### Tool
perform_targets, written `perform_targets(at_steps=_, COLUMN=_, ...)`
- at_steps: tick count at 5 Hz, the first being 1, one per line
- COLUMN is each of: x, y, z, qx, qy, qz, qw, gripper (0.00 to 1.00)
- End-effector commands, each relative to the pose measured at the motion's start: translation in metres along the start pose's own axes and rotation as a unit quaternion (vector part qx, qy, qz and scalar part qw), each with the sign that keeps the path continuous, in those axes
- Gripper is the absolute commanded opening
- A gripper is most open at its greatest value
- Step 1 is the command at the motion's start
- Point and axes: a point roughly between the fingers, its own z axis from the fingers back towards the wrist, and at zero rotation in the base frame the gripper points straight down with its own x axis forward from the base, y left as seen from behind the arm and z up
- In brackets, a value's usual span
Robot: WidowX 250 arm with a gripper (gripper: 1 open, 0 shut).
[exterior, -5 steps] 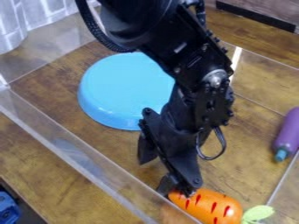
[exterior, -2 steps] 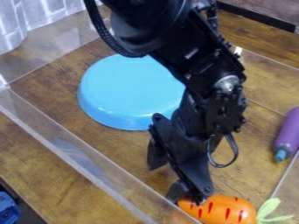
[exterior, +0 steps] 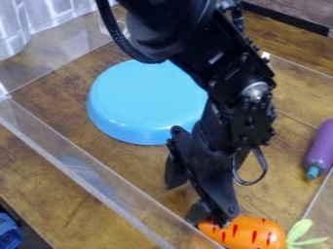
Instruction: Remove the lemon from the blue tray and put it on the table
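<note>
The dark brown wooden worktop (exterior: pixel 53 122) held an empty round light-blue plastic tray (exterior: pixel 136 102). The black end effector (exterior: pixel 205 210) sat low by an orange toy carrot (exterior: pixel 243 233); I could not tell its opening or any lemon. Grasping the carrot looked next.

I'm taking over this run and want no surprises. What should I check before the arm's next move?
1. Lemon located: not ok, none visible anywhere.
2. Blue tray top: ok, visible part bare; the arm hides its right edge.
3. Gripper state: cannot tell, jaws hidden against the toy carrot.
4. Gripper over the right thing: not ok, it is at the carrot.
5. Purple toy: ok, apart from the arm.
6. Table space to set down: ok, bare wood left of the tray.
</note>
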Motion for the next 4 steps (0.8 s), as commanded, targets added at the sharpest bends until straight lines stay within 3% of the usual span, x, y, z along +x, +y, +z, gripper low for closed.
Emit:
perform_targets(at_steps=1, x=0.0053, y=-0.0148, z=0.0032, qx=-0.009, qy=-0.011, qz=-0.021, qw=0.9997, gripper=1.0)
perform_targets(at_steps=4, x=0.0117, y=-0.0179, z=0.0045, qx=-0.018, qy=-0.018, qz=-0.023, qw=0.9994, gripper=1.0)
